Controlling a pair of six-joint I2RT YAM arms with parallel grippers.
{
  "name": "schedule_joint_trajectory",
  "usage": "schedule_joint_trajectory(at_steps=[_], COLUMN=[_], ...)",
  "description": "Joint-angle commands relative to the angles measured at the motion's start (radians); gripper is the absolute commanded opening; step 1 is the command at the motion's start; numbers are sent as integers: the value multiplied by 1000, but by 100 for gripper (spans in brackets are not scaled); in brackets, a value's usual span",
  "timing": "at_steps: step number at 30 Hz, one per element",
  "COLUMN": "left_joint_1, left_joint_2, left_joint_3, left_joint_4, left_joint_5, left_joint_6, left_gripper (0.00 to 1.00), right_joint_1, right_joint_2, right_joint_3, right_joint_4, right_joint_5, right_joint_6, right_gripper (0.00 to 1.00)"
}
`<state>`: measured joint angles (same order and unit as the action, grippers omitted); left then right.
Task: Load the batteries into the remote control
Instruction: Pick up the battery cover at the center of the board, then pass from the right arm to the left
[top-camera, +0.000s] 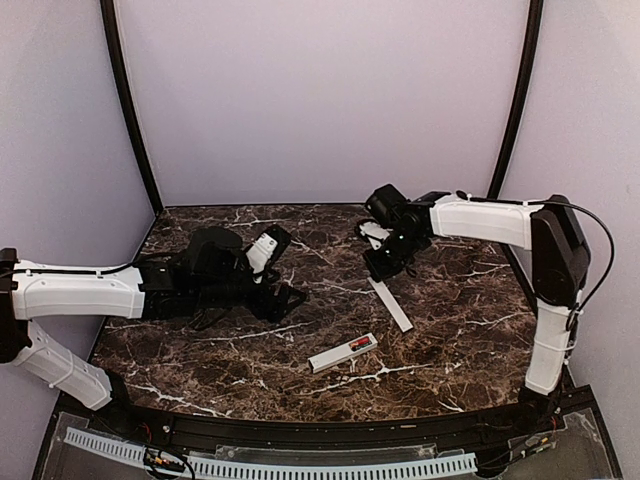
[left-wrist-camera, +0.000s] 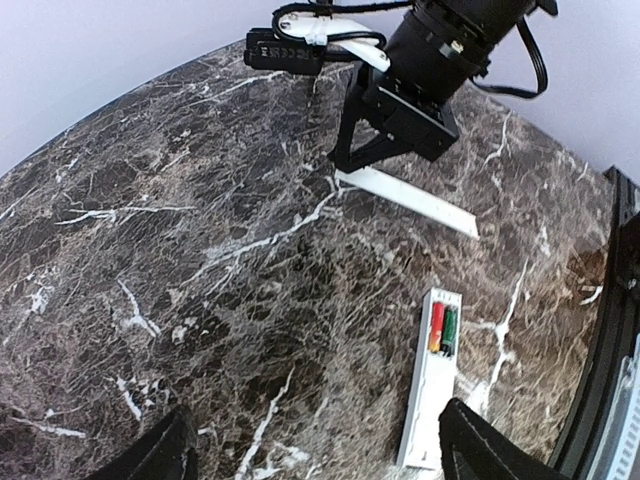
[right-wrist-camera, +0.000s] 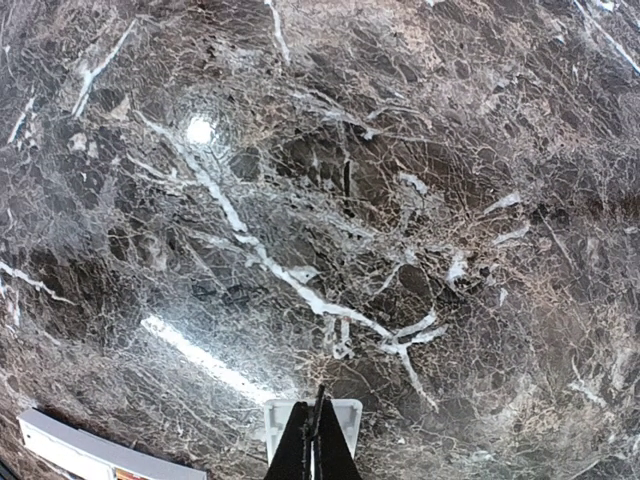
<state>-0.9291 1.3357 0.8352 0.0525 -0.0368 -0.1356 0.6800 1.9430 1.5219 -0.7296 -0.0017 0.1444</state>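
The slim white rectangular plastic remote control (top-camera: 335, 356) lies flat on the dark marble table (top-camera: 200, 350), lower centre of the top view. Two small cylindrical batteries (left-wrist-camera: 442, 329), one red and one green, sit in its open bay. It looks light, stiff and slick, so it is probably best pinched across the long edges at mid-body. The left gripper (left-wrist-camera: 315, 455) gapes wide. The right gripper (right-wrist-camera: 318, 445) is closed to a point at the end of a thin flat white strip (left-wrist-camera: 410, 200).

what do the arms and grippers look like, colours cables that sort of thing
The left arm and right arm have white shell segments with black joints. A thin black cable loops past the right arm's elbow. The left gripper and right gripper are mostly black, with slim tapered fingers.
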Motion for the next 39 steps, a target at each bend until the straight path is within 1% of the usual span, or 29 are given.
schedule_joint_trajectory(at_steps=[1,2,4,5,8,10,12,15,21,23,24,27,29,34,38,39], left_joint_1=[4,4,4,5,3,4,3,-3,-18,-22,-24,-25,-31,-44,-45,-45], left_joint_2=[39,81,143,163,232,263,291,321,316,319,322,336,336,339,338,337], left_joint_3=[-7,-5,13,21,46,65,99,170,210,219,221,242,246,254,255,254], left_joint_4=[158,243,341,368,489,525,531,513,499,482,478,453,442,442,439,437], left_joint_5=[78,116,137,141,175,187,200,228,242,225,221,223,215,199,182,178], left_joint_6=[-145,-171,-252,-296,-365,-405,-434,-446,-457,-463,-473,-488,-492,-493,-501,-500], left_gripper=[81,80,80,80,80,80,80,83,85,81,77,73,68,61,51,47], right_joint_1=[4,4,8,11,30,48,70,106,171,190,199,232,247,262,271,275], right_joint_2=[-23,-32,-65,-91,-180,-233,-271,-306,-347,-361,-365,-370,-378,-398,-400,-402], right_joint_3=[-32,-35,-43,-51,-76,-88,-89,-76,-6,8,15,38,41,33,38,37], right_joint_4=[53,56,68,78,130,162,183,200,172,170,165,133,123,139,144,149], right_joint_5=[-34,-28,-18,-12,-2,-2,31,68,136,139,141,158,174,178,179,176], right_joint_6=[53,68,102,120,172,194,214,236,236,232,233,234,238,239,229,226], right_gripper=[0,0,0,0,0,0,0,0,0,0,0,0,0,0,0,0])
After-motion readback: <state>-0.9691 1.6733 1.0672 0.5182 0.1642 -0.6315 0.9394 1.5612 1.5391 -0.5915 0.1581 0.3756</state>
